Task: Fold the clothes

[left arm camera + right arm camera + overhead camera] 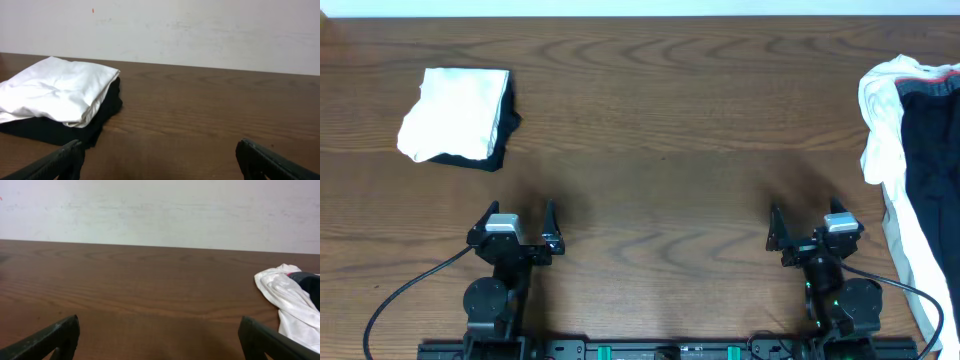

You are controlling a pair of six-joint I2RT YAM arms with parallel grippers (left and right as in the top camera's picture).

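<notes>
Lying upper left, one folded stack (455,115) — white over black; right edge, one loose heap (885,130). Left gripper (520,215) and right gripper (805,218) gape wide, empty.

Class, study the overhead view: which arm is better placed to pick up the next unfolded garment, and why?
Right. The open right hand sits near the unfolded pile on its own side. The left hand is by the folded stack, far from that pile.

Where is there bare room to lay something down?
The wide bare brown tabletop between the folded white and black cloth stack far left and the loose white and black garment pile. Only the right edge is crowded.
</notes>
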